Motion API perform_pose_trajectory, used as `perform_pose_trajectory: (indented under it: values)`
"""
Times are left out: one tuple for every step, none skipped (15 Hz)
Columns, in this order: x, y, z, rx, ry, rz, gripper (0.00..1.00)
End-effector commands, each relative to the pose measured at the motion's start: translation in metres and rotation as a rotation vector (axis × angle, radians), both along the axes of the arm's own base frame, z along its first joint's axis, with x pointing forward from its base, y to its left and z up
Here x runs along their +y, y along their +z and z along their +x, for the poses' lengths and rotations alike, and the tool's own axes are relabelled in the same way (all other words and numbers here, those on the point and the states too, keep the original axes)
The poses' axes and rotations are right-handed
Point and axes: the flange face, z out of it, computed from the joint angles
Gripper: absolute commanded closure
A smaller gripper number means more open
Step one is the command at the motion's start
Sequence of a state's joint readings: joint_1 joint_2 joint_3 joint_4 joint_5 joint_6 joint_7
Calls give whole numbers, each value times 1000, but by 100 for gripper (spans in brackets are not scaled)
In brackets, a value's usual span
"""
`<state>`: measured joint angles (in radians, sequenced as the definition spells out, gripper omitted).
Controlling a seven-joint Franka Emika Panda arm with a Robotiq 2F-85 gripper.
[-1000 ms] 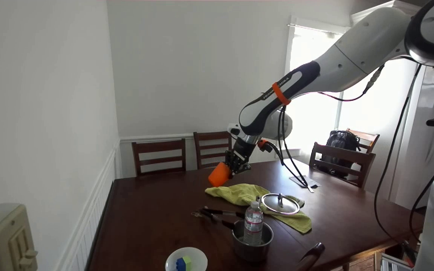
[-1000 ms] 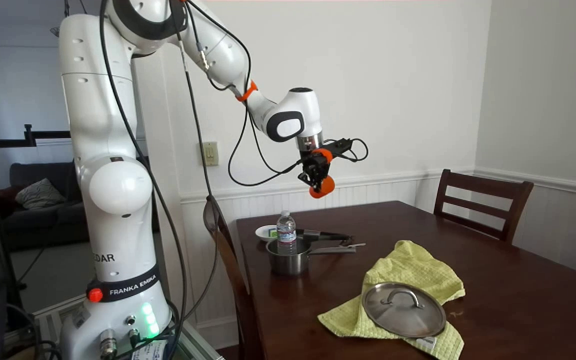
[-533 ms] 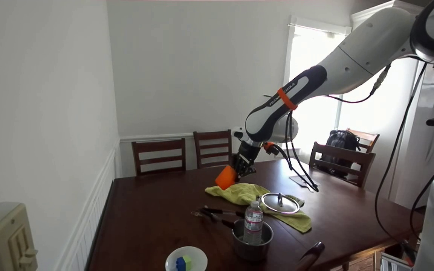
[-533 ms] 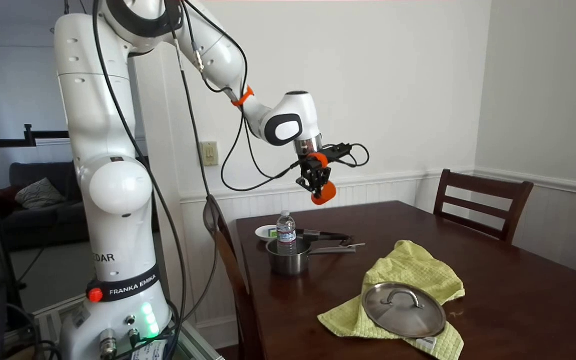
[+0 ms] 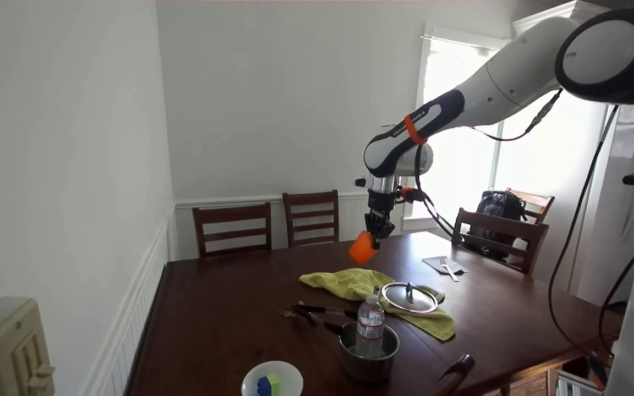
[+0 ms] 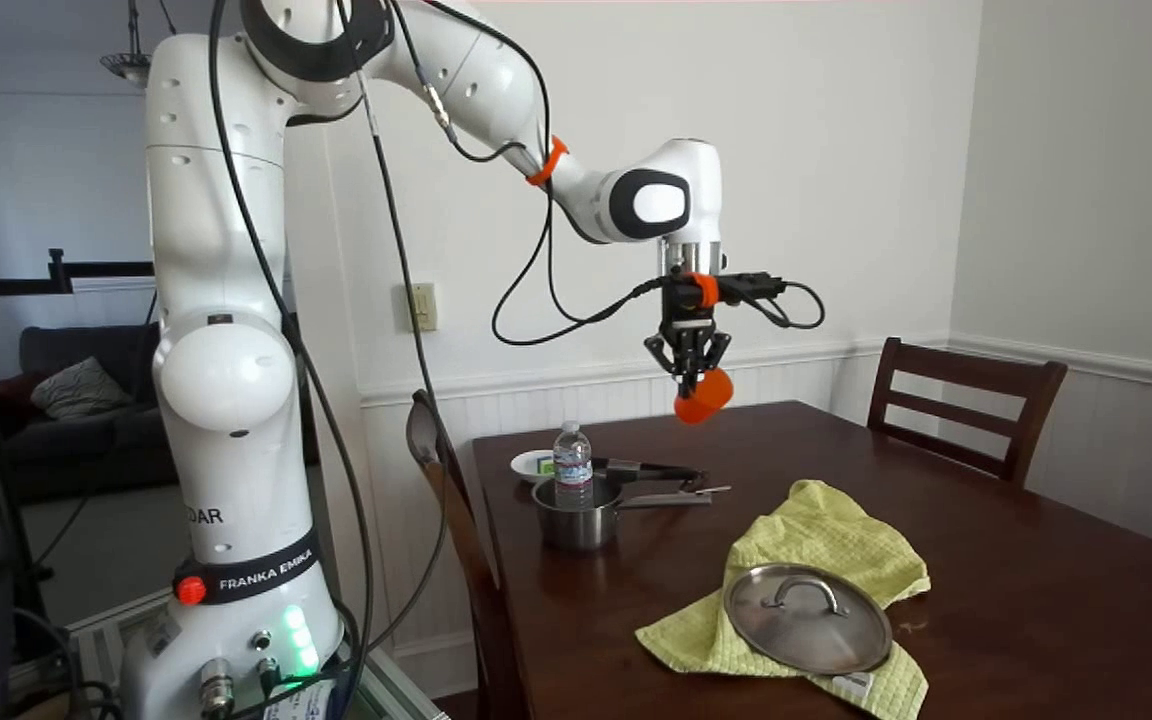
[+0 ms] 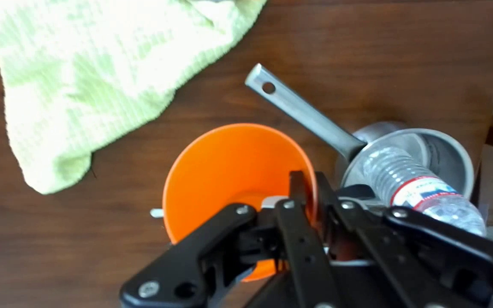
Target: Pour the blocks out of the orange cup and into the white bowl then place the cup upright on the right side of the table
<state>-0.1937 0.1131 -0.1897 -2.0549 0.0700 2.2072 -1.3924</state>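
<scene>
In the wrist view, my gripper (image 7: 310,186) conceals the lower part of the cup (image 7: 229,171) and is itself cut off by the bottom edge. A pale patch (image 7: 273,201) within the cup's outline, partly covered, I cannot identify. The top edge crops the cloth (image 7: 101,77). In an exterior view, the bottom edge cuts off the bowl (image 5: 252,379); its blocks (image 5: 268,385) are too small for me to count. In an exterior view, the bottle (image 6: 573,450) hides part of the bowl, the pot (image 6: 576,530) hides the bottle's base, and I cannot read the label (image 6: 573,475). The table (image 6: 1046,620) runs out of frame.
</scene>
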Motion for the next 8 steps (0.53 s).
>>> perform_pose_trajectory:
  values:
    - [-27,-15,42,78,-137,-85,98]
    - [-30,-28,55,81,-150,-100,98]
    - [-33,-37,65,68,-155,-119,98]
    - [-36,-52,76,67,-157,-130,98]
    - [-37,-63,88,60,-152,-143,98]
    - [-37,-76,97,66,-152,-152,98]
    - [-34,-86,107,95,-157,-175,98]
    - [-29,-92,118,120,-159,-205,98]
